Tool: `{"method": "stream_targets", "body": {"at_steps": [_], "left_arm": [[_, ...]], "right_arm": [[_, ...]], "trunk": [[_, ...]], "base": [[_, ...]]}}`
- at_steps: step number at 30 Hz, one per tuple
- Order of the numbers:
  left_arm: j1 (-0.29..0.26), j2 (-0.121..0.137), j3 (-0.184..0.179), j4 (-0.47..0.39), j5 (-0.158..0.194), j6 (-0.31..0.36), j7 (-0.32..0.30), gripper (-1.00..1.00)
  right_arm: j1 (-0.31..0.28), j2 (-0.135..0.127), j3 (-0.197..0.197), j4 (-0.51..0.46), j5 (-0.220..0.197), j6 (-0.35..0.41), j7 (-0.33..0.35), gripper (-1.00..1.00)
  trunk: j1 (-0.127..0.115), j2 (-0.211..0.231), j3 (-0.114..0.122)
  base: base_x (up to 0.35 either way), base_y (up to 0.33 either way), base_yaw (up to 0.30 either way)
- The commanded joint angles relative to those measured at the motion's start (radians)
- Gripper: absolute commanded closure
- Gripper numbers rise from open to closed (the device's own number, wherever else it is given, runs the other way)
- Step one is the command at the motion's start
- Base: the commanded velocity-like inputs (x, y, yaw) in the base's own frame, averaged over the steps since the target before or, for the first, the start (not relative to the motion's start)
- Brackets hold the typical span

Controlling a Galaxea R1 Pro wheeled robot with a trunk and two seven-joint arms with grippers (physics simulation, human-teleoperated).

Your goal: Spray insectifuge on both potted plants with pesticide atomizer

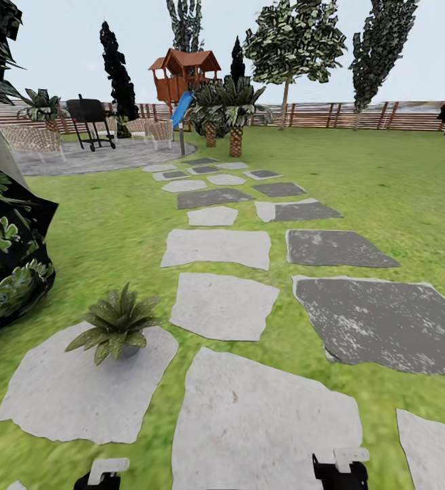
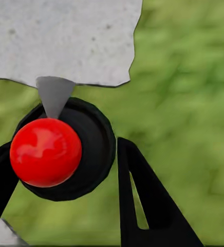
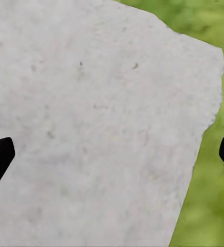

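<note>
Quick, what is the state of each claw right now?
Left claw: closed on a sprayer with a red ball top.
Right claw: open, holding nothing, above a pale slab.

Left pincer (image 2: 60,170) is clamped on a red-topped object; right pincer (image 3: 112,154) is spread wide.

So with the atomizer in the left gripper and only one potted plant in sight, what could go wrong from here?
1. The potted plant sits ahead and left of the left gripper; spraying from here may miss it or cover it only partly.
2. The atomizer, seen from its red cap, is gripped between the fingers; if they loosen, it could slip.
</note>
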Motion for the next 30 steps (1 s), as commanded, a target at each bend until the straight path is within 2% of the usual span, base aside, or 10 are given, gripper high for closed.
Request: {"method": "stream_targets", "body": {"at_steps": [1, 7, 10, 30], "left_arm": [[0.010, 0.001, 0.005, -0.003, -0.004, -0.005, 0.001, 1.00], [0.023, -0.004, 0.001, 0.002, -0.010, -0.007, 0.000, 1.00], [0.024, -0.017, 0.001, 0.005, -0.009, -0.007, -0.001, 1.00], [0.025, -0.018, 0.001, 0.009, -0.010, -0.007, -0.001, 1.00]], "right_arm": [[0.000, -0.001, 0.009, 0.000, -0.009, -0.002, -0.002, -1.00], [0.000, 0.003, 0.007, 0.001, -0.012, -0.004, -0.004, -1.00], [0.002, 0.000, 0.006, 0.001, -0.012, -0.002, -0.005, -1.00], [0.004, 0.005, 0.007, 0.001, -0.009, -0.004, -0.003, -1.00]], "trunk": [[0.000, 0.000, -0.001], [0.000, 0.000, -0.001], [0.000, 0.000, -0.001], [0.000, 0.000, -0.001]], "base": [[0.148, -0.079, 0.000], [0.172, -0.153, 0.000], [0.177, -0.236, 0.000], [0.164, -0.265, 0.000]]}}
